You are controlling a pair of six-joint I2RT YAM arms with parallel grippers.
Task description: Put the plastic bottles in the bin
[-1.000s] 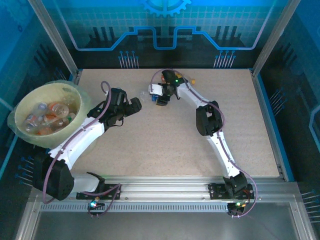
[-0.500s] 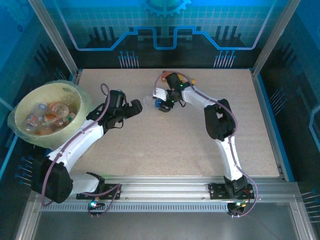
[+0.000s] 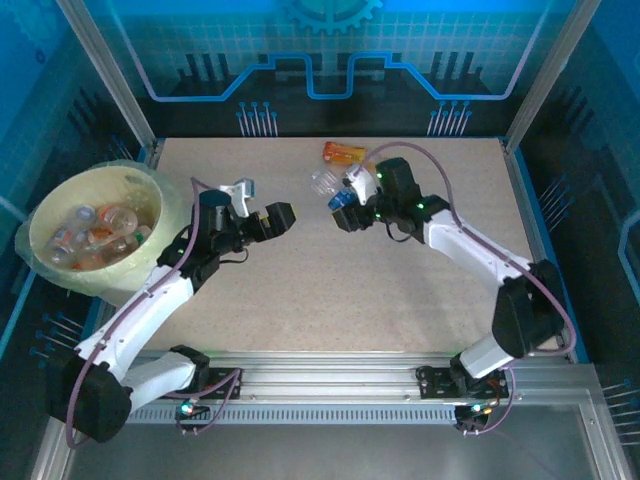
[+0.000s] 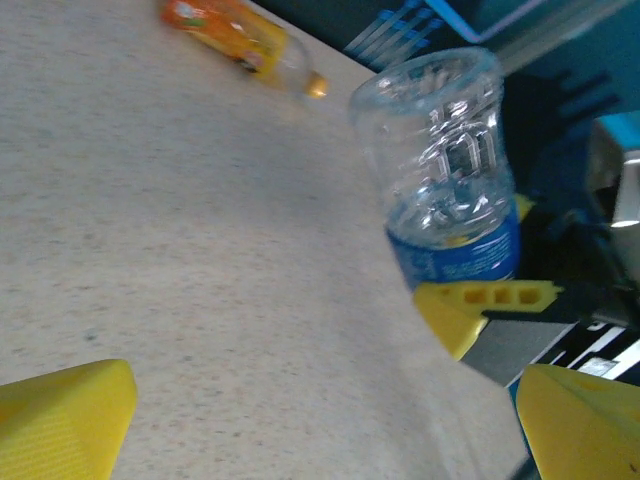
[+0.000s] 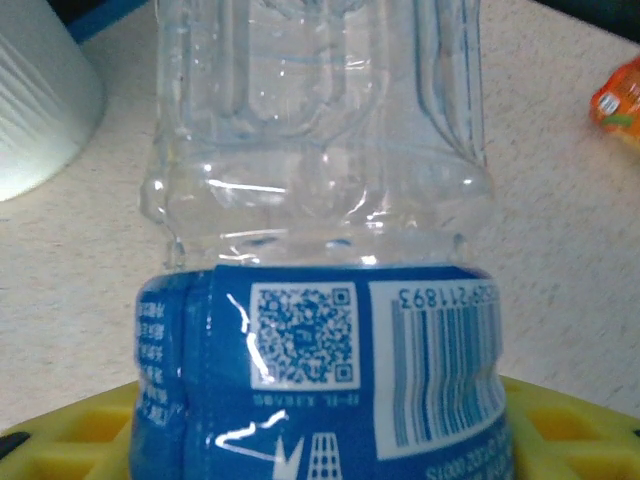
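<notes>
Bottle [image 3: 325, 184] of clear plastic with a blue label sits clamped at its label end between the yellow fingers [image 5: 565, 425] of the right claw [image 3: 343, 204], clear body jutting out past them. The left claw [image 3: 275, 219] faces it from just beside, jaws wide apart and holding nothing. Beyond the right claw, near it, an orange-labelled bottle [image 3: 343, 153] lies on its side on the counter [image 3: 400, 290]. The bin [image 3: 125, 268] stands well apart on the far side of the left claw, with several more bottles [image 3: 100, 225] inside it.
</notes>
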